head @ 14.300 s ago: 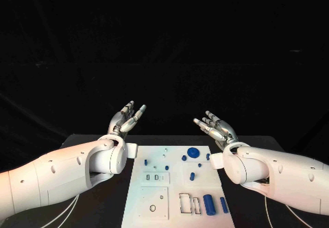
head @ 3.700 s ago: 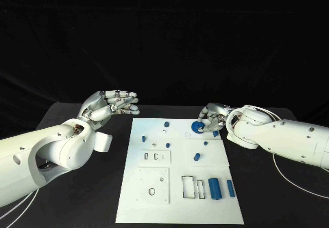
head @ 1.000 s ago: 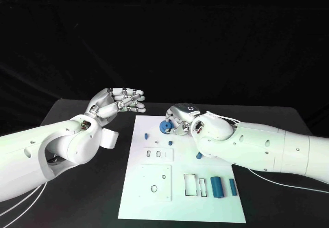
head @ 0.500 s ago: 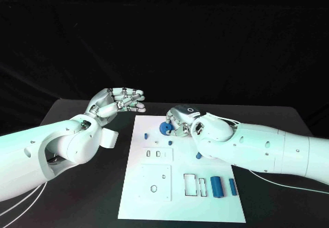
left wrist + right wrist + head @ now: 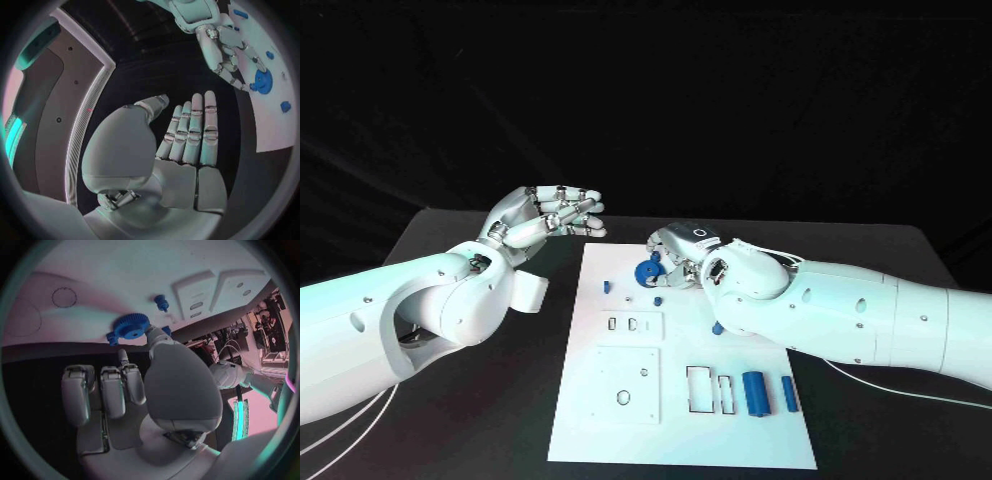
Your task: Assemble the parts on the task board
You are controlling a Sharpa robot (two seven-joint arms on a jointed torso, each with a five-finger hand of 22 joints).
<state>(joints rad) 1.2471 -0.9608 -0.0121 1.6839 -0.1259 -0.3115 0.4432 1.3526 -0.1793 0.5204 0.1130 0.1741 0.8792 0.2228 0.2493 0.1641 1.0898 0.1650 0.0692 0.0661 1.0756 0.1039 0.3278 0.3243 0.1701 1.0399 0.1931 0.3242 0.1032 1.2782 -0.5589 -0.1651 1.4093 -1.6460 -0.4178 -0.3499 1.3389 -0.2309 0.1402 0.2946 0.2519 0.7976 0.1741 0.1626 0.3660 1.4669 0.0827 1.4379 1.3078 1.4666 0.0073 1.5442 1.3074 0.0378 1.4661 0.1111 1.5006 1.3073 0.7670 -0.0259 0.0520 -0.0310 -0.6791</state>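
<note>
The right hand (image 5: 678, 258) is releasing the blue gear (image 5: 649, 266) at the board's (image 5: 632, 420) upper centre, now seated on its peg. The left hand (image 5: 542, 215) is hovering, fingers curled, holding nothing.

Looks like a robotics lab or test bench. Black table (image 5: 473, 420) backed by black drapery, with a white task board (image 5: 678, 430) of cut-out slots laid down its middle from the far edge toward the near one. Cable-strewn equipment racks (image 5: 267, 315) and lit wall panels (image 5: 69, 125) glimpsed beyond the table's edges.
</note>
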